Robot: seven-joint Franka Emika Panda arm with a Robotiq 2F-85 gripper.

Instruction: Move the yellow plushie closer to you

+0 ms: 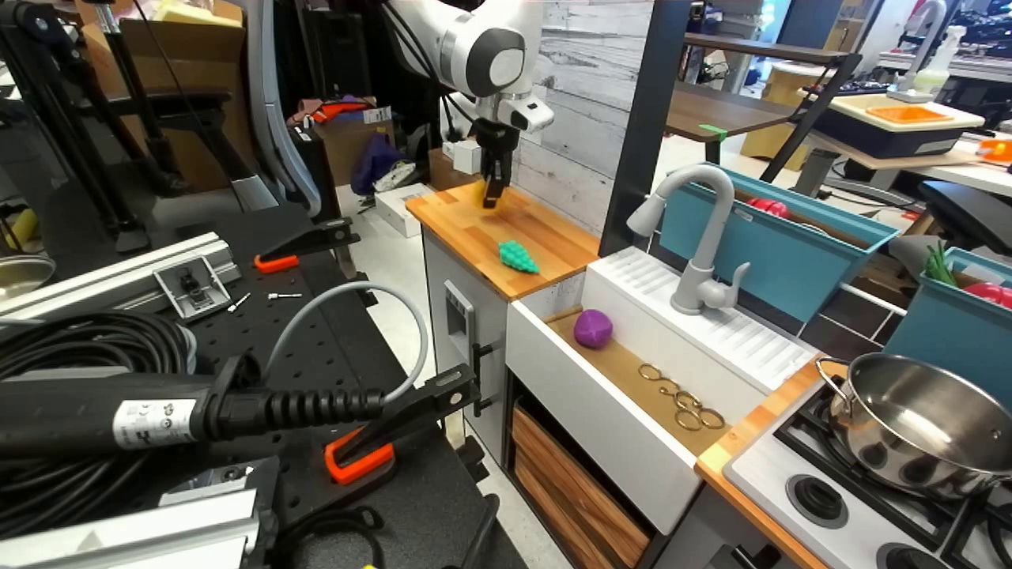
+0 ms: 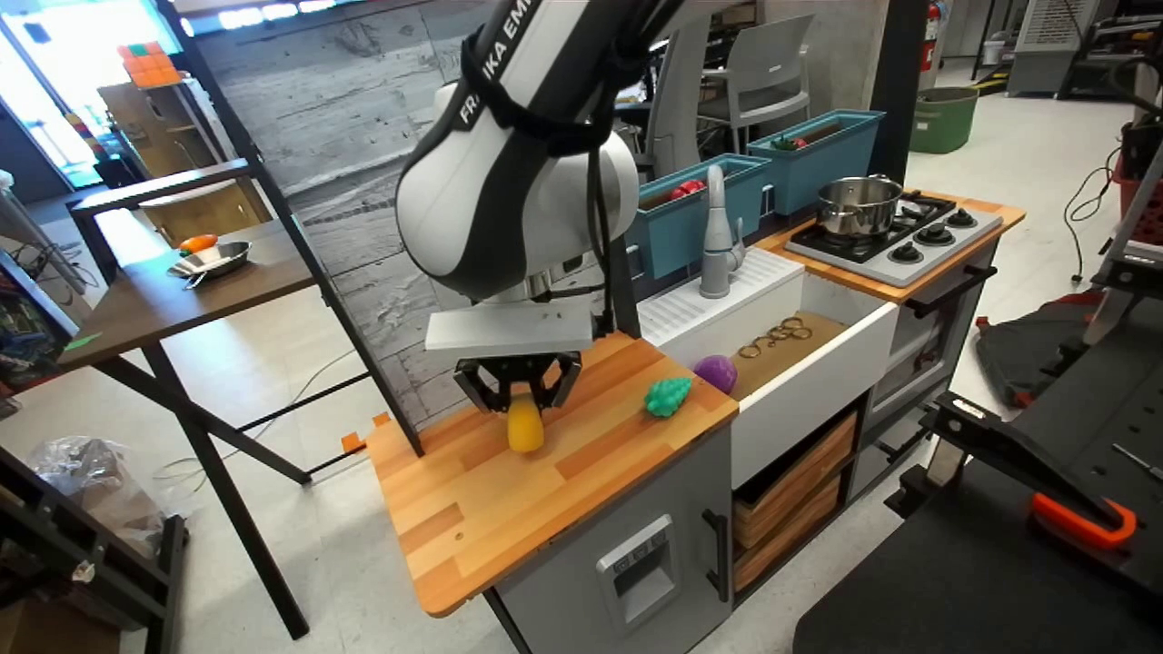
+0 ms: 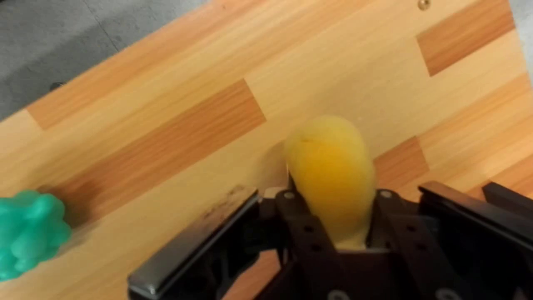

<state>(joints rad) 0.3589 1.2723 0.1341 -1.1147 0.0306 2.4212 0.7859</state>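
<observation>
The yellow plushie (image 2: 525, 429) is an oblong, rounded soft toy standing upright over the wooden countertop (image 2: 472, 509). My gripper (image 2: 522, 396) points down from above with one finger on each side of the plushie's upper part. In the wrist view the plushie (image 3: 331, 166) sits between both fingertips (image 3: 337, 193), which press against its sides, so the gripper is shut on it. In an exterior view the black fingers (image 1: 493, 194) hide most of the plushie (image 1: 478, 191). I cannot tell whether its bottom touches the countertop.
A green bumpy toy (image 2: 668, 397) lies on the countertop near the sink, also in the wrist view (image 3: 31, 233). A purple toy (image 1: 593, 329) and brass rings (image 1: 688, 401) lie in the white sink (image 1: 609, 431). A grey wood-look wall (image 2: 363, 163) stands behind the countertop.
</observation>
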